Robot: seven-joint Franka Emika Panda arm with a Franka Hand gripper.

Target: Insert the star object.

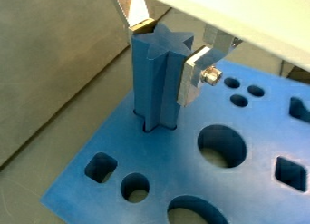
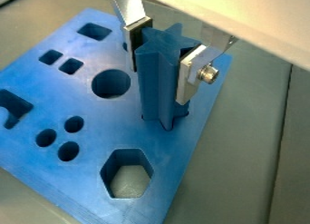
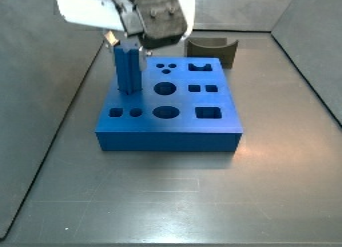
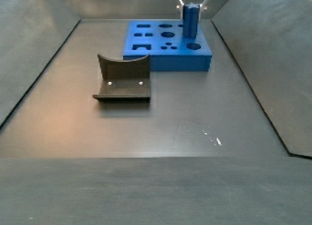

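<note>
My gripper (image 2: 166, 46) sits at the top of the long, narrow, bright blue star-section peg (image 2: 161, 82), and in both wrist views my two flat silver fingers (image 1: 190, 75) press against opposite ridged sides of its upper end, so I am clamped on the star object (image 1: 155, 78). Its long axis runs straight down from my fingertips, upright, with no lean that I can make out.

Below my hold, the peg's lower end meets the wide flat blue block with many shaped holes (image 1: 182, 187). In both wrist views the foot appears to sit inside an opening midway along one edge of the block (image 2: 72, 182), though the opening's outline is hidden by the peg itself, so I cannot tell how deep it has gone. I judge the insertion begun but not finished, since most of the shaft stands above the block's face. The move ahead turns on that vertical line: the hole lies directly under my grip, so the push wants to go straight along the peg's axis.

Farther off, in a side view, the dark grey-brown curved piece (image 4: 122, 80) rests on the grey floor (image 4: 171, 147), close to the block (image 4: 165, 46).
</note>
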